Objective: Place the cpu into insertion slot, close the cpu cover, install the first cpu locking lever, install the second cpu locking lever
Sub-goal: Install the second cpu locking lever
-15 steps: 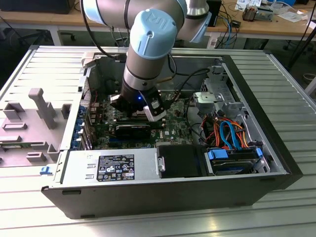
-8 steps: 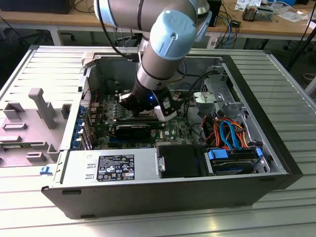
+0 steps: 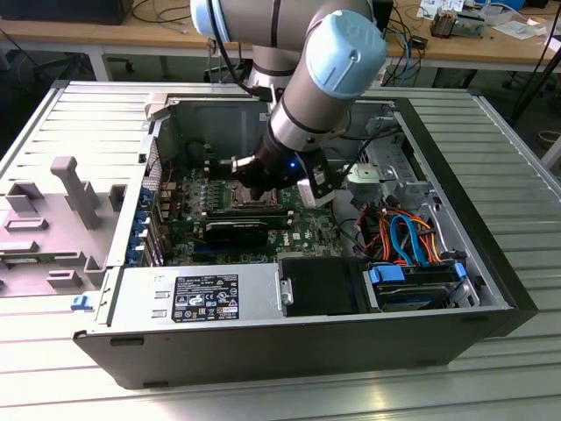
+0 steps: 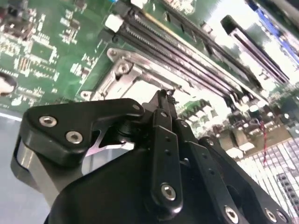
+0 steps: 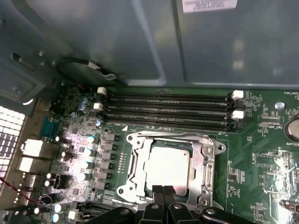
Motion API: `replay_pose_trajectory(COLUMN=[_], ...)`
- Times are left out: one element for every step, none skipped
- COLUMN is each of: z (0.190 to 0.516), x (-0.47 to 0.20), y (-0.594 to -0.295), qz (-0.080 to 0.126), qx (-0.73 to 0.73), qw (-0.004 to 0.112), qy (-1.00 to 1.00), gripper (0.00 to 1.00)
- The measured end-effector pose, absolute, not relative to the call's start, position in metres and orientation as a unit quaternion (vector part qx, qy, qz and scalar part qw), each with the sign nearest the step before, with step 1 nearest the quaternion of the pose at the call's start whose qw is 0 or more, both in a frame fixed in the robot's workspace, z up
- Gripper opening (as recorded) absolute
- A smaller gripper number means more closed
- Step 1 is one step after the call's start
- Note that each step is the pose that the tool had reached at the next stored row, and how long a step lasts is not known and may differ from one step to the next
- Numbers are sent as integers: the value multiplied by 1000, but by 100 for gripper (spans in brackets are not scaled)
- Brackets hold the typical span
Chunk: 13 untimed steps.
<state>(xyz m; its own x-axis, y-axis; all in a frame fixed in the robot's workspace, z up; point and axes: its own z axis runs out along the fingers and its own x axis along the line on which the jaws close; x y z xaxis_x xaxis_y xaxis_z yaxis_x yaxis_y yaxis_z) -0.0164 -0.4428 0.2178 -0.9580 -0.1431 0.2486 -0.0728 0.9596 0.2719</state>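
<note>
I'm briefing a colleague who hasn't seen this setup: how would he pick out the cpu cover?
Start from the open computer case and its green motherboard. Beside the row of long black memory slots lies the cpu cover, a thin silver frame with a square window showing the cpu, unlike the dark slots.

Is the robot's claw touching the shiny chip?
Cannot tell. In the first wrist view the gripper tips overlap the cpu's near edge, but no contact or gap shows plainly.

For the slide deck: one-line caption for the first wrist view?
Black end effector with fingertips together at the edge of the dull silver square cpu seated under the thin silver metal cpu cover on the green motherboard.
</note>
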Motion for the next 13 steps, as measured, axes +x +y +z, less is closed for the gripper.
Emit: replay_pose_trajectory(z=[223,223,223,223,223,223,223,224,224,227,230,236,243], x=[-16,-16,-16,-16,-16,-16,-16,-16,-16,-16,-16,-16,-16], y=[-442,-442,-442,-442,-442,-442,-442,-442,-442,-442,-442,-442,-442], qz=[-128,-120,-107,-97,-88,-70,-54,-45,-38,-31,-28,-24,-21], qx=[54,53,51,49,47,44,41,39,38,37,37,36,36], qw=[134,135,135,136,136,137,138,138,138,138,139,139,139], qy=[-981,-982,-984,-985,-986,-987,-988,-989,-989,-989,-989,-989,-989], gripper=[11,11,11,11,11,11,11,11,11,11,11,11,11])
